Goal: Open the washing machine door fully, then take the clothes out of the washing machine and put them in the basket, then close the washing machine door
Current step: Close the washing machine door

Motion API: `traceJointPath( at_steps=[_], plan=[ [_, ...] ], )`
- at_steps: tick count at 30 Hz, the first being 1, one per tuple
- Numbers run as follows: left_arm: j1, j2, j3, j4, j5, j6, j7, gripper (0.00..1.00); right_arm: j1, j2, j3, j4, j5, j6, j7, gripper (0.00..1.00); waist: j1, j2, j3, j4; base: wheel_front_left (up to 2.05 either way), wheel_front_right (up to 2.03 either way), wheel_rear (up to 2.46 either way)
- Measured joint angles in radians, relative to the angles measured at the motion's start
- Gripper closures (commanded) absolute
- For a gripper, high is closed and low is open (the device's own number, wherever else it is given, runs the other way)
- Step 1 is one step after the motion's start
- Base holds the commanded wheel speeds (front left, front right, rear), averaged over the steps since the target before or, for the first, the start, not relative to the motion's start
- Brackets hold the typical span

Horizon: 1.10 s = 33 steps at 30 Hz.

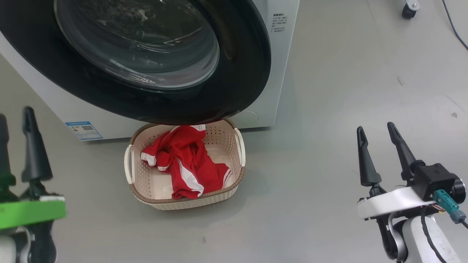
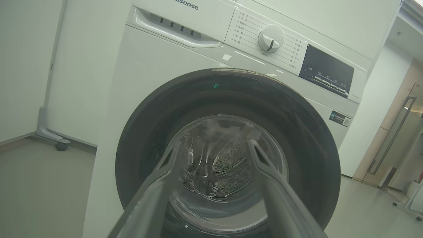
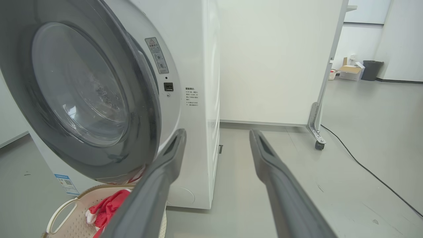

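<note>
Nearest the camera, low in the head view, the left gripper (image 1: 14,113) sits at the lower left and the right gripper (image 1: 375,127) at the lower right. Both point forward with their jaws spread wide and nothing between them. Between the two arms, a little further out on the grey floor (image 1: 329,164), stands the cream basket (image 1: 193,204). The red and white clothes (image 1: 186,160) lie heaped inside it, so the unloading looks finished. Just behind the basket, and overhanging its far rim, is the glossy black washing machine door (image 1: 234,73). It hangs on the white washing machine (image 1: 285,65), which has a blue label (image 1: 84,130) low on its front. In the right wrist view the latch socket (image 3: 168,86) shows bare on the machine's front beside the door's edge, so the door appears to stand slightly ajar rather than latched. That free edge is on the robot's right, ahead of and above both sets of jaws, and the right gripper is the nearer to it. The left gripper points straight at the door's glass bowl, through which the steel drum (image 2: 228,165) can be seen. Shutting the door is probably the step left, and it calls for a push straight towards the machine near that right-hand edge.
</note>
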Motion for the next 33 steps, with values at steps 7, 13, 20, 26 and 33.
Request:
traceJointPath(
  at_steps=[7,13,20,26,33],
  plan=[
    [0.102,0.043,-0.069,0.035,0.267,0.039,-0.03,0.0,0.029,0.001,0.015,0.003,-0.007,0.0,-0.003,0.0,0.0,0.0,-0.036,0.003,0.0,0.0,0.0],
    [0.181,0.051,-0.14,0.077,0.416,0.127,-0.023,0.0,0.062,0.004,0.031,0.01,-0.01,0.0,-0.003,0.0,0.0,0.0,-0.062,-0.006,0.0,0.0,0.0],
    [0.219,0.026,-0.187,0.101,0.472,0.197,-0.021,0.0,0.09,0.01,0.034,0.011,-0.01,-0.008,-0.003,0.0,0.0,0.0,-0.075,-0.013,0.0,0.0,0.0],
    [0.23,-0.013,-0.204,0.12,0.48,0.214,-0.021,0.0,0.099,0.011,0.034,0.012,-0.01,-0.009,-0.003,0.0,0.0,0.0,-0.081,-0.015,0.0,0.0,0.0],
    [0.236,-0.045,-0.209,0.127,0.489,0.221,-0.021,0.0,0.108,0.013,0.035,0.01,-0.01,-0.018,-0.003,0.0,0.0,0.0,-0.086,-0.013,0.0,0.0,0.0]
  ],
)
